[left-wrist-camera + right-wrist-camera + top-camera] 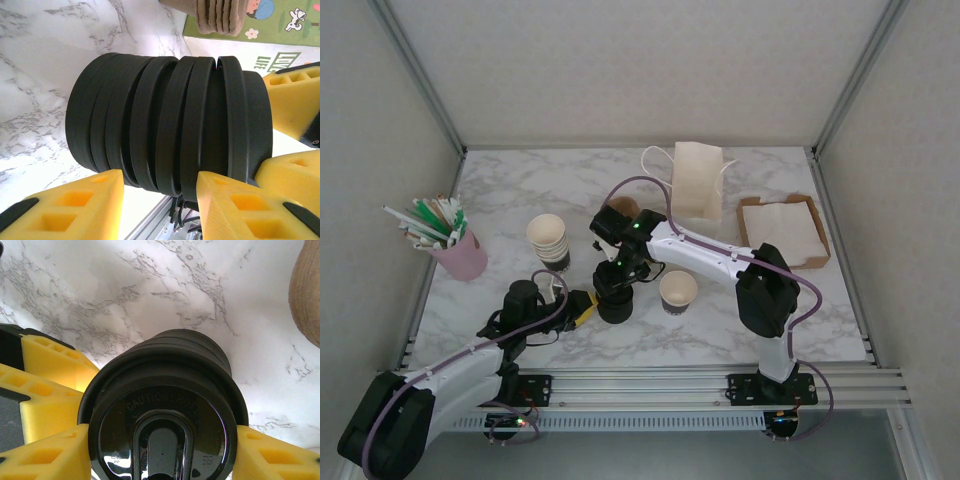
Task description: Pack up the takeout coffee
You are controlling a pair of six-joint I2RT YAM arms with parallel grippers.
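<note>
Overhead, grey-veined white marble tabletop (520, 190) amid pale enclosure walls (640, 60)

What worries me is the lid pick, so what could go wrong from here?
1. The stack of black round plastic lids, next to the left gripper, shows uneven gaps. The right gripper, closed on the top lid, may lift several at once.
2. The lidless dark paper cup stands close beside the arms and could be knocked over.
</note>
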